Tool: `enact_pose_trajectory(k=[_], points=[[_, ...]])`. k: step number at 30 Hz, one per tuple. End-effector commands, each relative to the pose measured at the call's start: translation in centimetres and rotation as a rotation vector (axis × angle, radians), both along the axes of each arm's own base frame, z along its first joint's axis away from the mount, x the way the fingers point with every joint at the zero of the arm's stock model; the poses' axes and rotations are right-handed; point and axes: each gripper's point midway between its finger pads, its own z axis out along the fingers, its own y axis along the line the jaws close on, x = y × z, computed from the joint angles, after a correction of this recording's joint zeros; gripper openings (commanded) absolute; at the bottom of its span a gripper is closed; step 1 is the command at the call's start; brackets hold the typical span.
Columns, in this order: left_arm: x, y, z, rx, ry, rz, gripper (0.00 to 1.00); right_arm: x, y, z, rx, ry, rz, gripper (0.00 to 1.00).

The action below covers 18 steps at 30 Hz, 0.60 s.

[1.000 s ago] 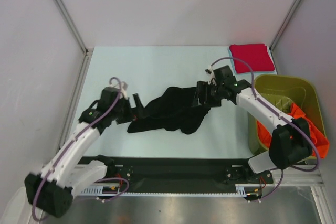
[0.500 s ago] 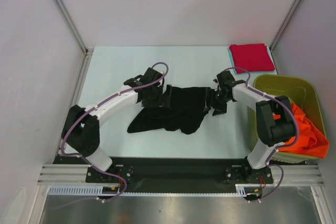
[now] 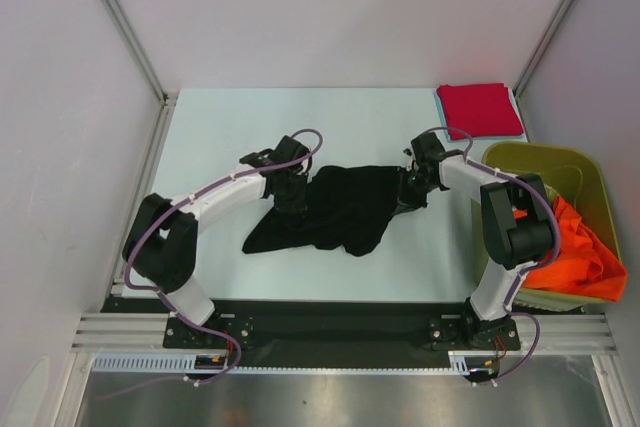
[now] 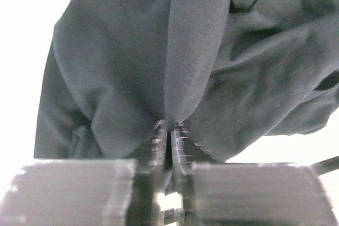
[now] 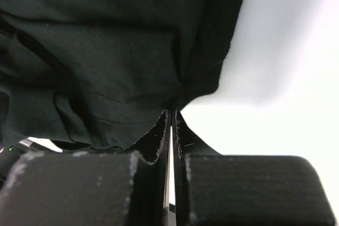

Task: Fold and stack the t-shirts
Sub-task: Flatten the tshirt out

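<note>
A crumpled black t-shirt (image 3: 335, 210) lies mid-table. My left gripper (image 3: 297, 199) sits at its left edge, shut on a pinched fold of the black cloth (image 4: 180, 67), jaws nearly together. My right gripper (image 3: 411, 192) is at the shirt's right edge, also shut on the black fabric (image 5: 106, 51), which bunches at its fingertips. A folded red t-shirt (image 3: 481, 110) rests at the back right corner. An orange t-shirt (image 3: 575, 252) hangs out of the bin on the right.
The olive-green bin (image 3: 540, 177) stands at the right edge, close to the right arm's elbow. Pale table surface (image 3: 250, 127) surrounds the black shirt. A metal frame post (image 3: 120, 22) rises at the back left.
Both grippers were open a second ago and have shut on the black shirt's edges. The left arm came down at the shirt's left side; the right gripper shifted slightly.
</note>
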Motion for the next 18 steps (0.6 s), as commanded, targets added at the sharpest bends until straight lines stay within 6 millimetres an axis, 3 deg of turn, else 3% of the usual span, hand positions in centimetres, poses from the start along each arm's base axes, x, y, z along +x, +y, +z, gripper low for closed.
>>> enact_pose_trajectory(k=[1, 4, 6, 7, 8, 9, 10, 11, 13, 14, 15, 17, 18], points=[[0.9, 1.2, 0.9, 0.026, -0.047, 0.0, 0.04, 1.9, -0.7, 2.2, -0.049, -0.069, -0.018, 0.01], [2.0, 3.2, 2.6, 0.107, -0.1, 0.028, 0.0, 2.0, -2.3, 4.2, -0.144, -0.106, -0.028, 0.0], [2.6, 4.2, 6.3, 0.132, -0.178, 0.042, 0.0, 2.7, -3.0, 6.7, -0.205, -0.168, -0.033, 0.0], [2.9, 5.1, 7.8, 0.161, -0.224, 0.067, 0.0, 2.7, -4.3, 8.9, -0.258, -0.227, -0.066, 0.0], [2.9, 5.7, 10.9, 0.146, -0.293, 0.092, 0.0, 2.9, -4.5, 10.7, -0.267, -0.275, -0.081, 0.0], [2.8, 6.3, 12.7, 0.139, -0.338, 0.116, 0.0, 3.1, -5.2, 12.1, -0.297, -0.322, -0.106, 0.0], [2.8, 7.1, 14.3, 0.146, -0.385, 0.148, 0.0, 2.7, -6.2, 14.9, -0.315, -0.394, -0.14, 0.0], [2.0, 7.7, 17.2, 0.099, -0.458, 0.176, 0.0, 2.8, -6.4, 16.9, -0.313, -0.447, -0.158, 0.0], [1.0, 8.6, 19.6, 0.05, -0.532, 0.209, 0.0, 2.1, -7.3, 20.4, -0.318, -0.535, -0.182, 0.0], [0.3, 9.3, 20.6, 0.034, -0.565, 0.235, 0.0, 1.1, -7.8, 23.6, -0.295, -0.624, -0.203, 0.0], [-1.1, 10.2, 22.8, -0.017, -0.633, 0.256, 0.0, 0.8, -8.1, 26.2, -0.286, -0.696, -0.221, 0.0], [-2.8, 11.0, 24.9, -0.08, -0.711, 0.261, 0.0, -1.6, -8.9, 30.9, -0.254, -0.826, -0.249, 0.0], [-4.7, 12.2, 27.2, -0.142, -0.792, 0.273, 0.01, -2.4, -9.3, 32.6, -0.243, -0.874, -0.264, 0.0]])
